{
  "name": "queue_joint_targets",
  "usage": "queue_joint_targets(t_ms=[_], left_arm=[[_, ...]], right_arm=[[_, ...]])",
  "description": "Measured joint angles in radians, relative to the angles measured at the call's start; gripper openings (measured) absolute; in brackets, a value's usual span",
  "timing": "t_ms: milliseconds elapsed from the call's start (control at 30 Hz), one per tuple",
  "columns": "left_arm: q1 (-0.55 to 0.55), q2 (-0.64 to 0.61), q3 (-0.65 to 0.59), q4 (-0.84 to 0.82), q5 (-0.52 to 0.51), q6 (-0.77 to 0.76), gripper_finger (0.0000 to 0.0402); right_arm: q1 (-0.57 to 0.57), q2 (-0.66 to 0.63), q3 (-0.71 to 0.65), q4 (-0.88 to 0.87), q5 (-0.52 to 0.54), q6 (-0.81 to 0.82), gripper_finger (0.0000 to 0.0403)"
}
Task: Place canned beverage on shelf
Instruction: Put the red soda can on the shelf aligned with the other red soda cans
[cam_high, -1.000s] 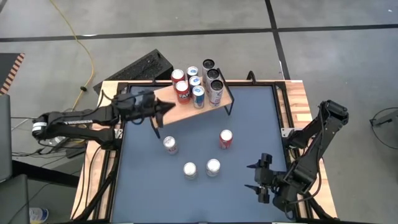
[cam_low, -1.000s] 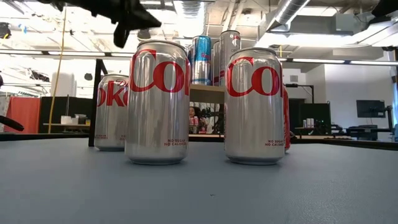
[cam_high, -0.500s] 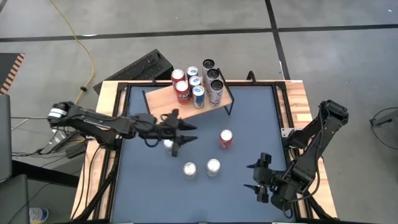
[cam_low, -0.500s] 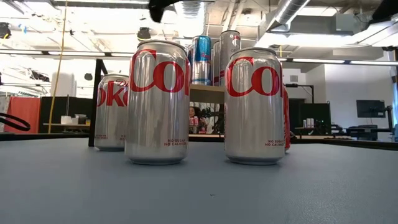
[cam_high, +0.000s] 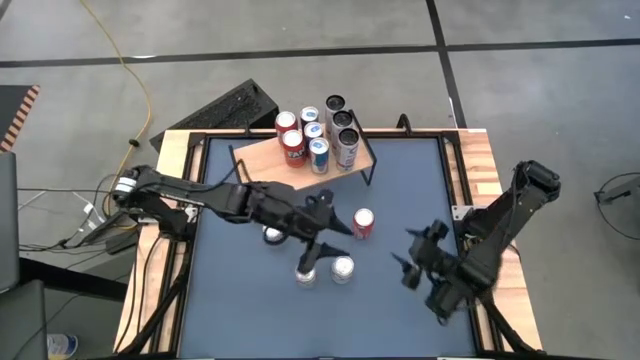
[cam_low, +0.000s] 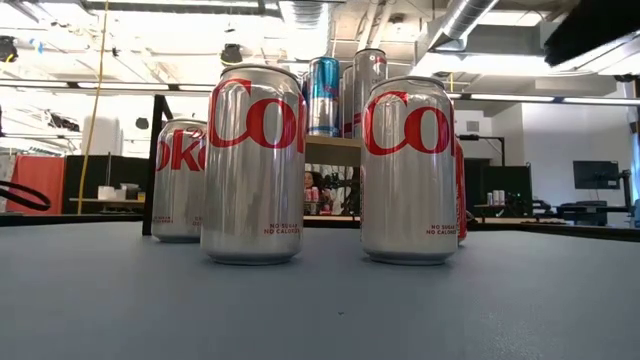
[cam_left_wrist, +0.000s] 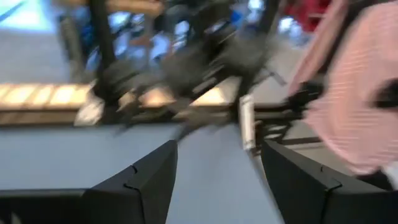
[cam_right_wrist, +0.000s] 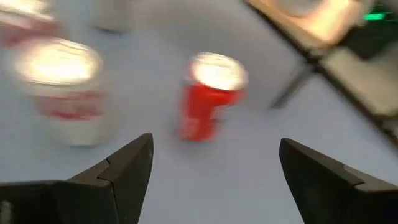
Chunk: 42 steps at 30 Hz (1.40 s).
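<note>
Four canned beverages stand loose on the blue-grey tabletop: three silver cans and one red can. One silver can is partly hidden under the left arm, the other two, a left one and a right one, stand just beside each other nearer the front. Eight more cans crowd the right half of the low light wooden shelf on thin black legs at the back of the tabletop: two red ones, three blue-and-silver ones and three dark-topped ones, as far as the high view tells.

In the low view the front silver cans read "Co" in red script, with "NO SUGAR NO CALORIES" in small print near the base; the can behind them shows "oke".

The left arm stretches from the left edge across the middle of the tabletop, its hand above the loose cans, between the red can and the silver pair, fingers apart and holding nothing. The right arm is bent at the right front, its hand spread wide and empty, pointing toward the red can.
</note>
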Motion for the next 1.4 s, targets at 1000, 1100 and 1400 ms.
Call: queue_joint_targets(t_ms=[1000, 1100, 1400], left_arm=[[-0.355, -0.056, 0.183, -0.252, -0.218, 0.001, 0.0203], [-0.368, -0.056, 0.183, -0.254, -0.226, -0.004, 0.0203], [-0.38, -0.056, 0.183, -0.284, -0.26, -0.023, 0.0203]], right_arm=[[-0.55, -0.001, -0.304, 0.779, -0.326, -1.029, 0.0325], [-0.528, 0.0, -0.304, 0.826, -0.388, -1.019, 0.0325], [-0.45, -0.006, -0.294, 0.964, -0.434, -1.113, 0.0325]])
